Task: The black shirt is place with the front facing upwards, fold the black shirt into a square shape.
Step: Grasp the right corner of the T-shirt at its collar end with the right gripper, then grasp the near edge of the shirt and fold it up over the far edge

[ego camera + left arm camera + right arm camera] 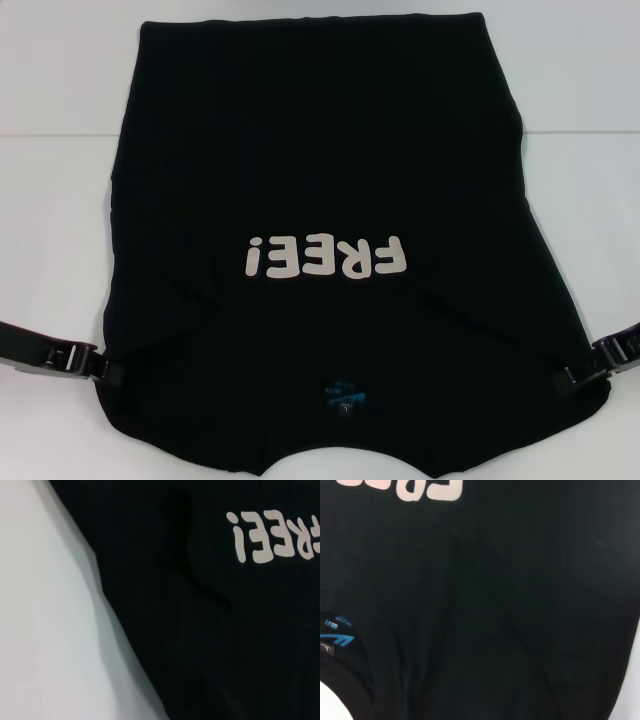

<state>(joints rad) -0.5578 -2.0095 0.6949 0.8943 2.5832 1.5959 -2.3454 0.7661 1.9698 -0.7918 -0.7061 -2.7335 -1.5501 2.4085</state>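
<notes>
The black shirt (320,180) lies flat on the white table, front up, with its collar at the near edge and its sleeves tucked in. White "FREE!" lettering (327,258) reads upside down, and a small blue neck label (345,398) sits below it. My left gripper (100,367) is at the shirt's near left edge, by the shoulder. My right gripper (572,378) is at the near right edge. The left wrist view shows the shirt (210,630) and lettering (275,537). The right wrist view shows the shirt (520,605), the label (337,640) and the collar.
The white table (60,120) shows bare on both sides of the shirt and beyond its far hem. It also shows beside the shirt's edge in the left wrist view (45,630).
</notes>
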